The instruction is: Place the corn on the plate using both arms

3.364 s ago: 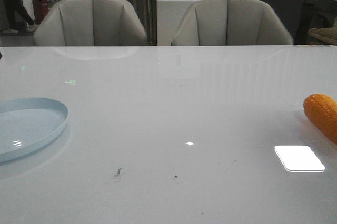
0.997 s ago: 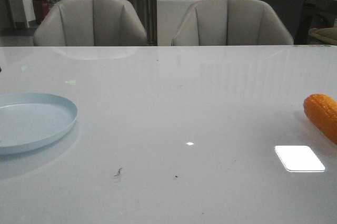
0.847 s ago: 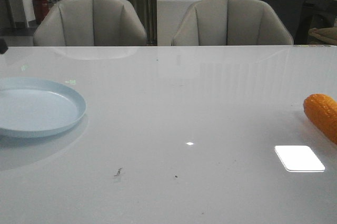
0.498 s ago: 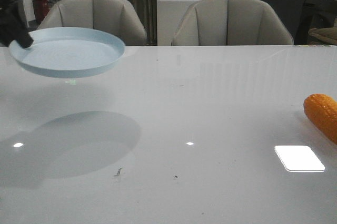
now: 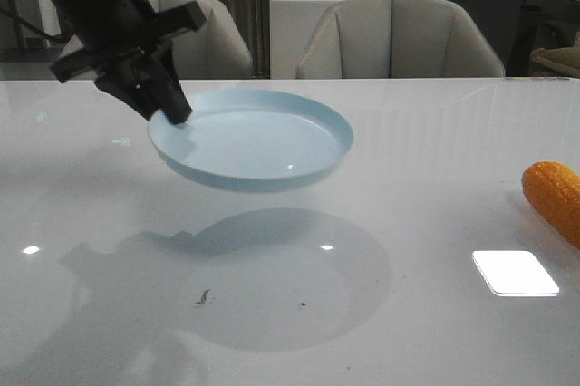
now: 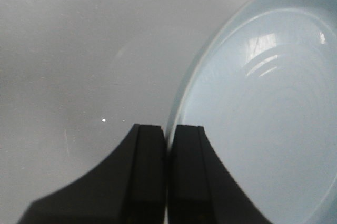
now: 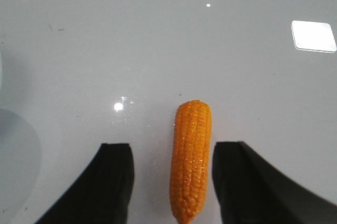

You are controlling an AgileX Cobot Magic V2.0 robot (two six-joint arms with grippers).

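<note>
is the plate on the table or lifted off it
Lifted: the plate hangs above the table, casting a separate shadow below, its rim pinched in the left gripper.

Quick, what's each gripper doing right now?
Left gripper: shut on the plate rim, plate off the table.
Right gripper: open, fingers either side of the corn.

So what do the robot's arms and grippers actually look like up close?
All black, matte. In the front view the left arm is a chunky, angular black body, a thin dark cable trailing beside it, tapering to the left gripper. Its fingers are flat, square-tipped black blades flaring wider at the base. The right gripper's fingers look the same. No markings show.
</note>
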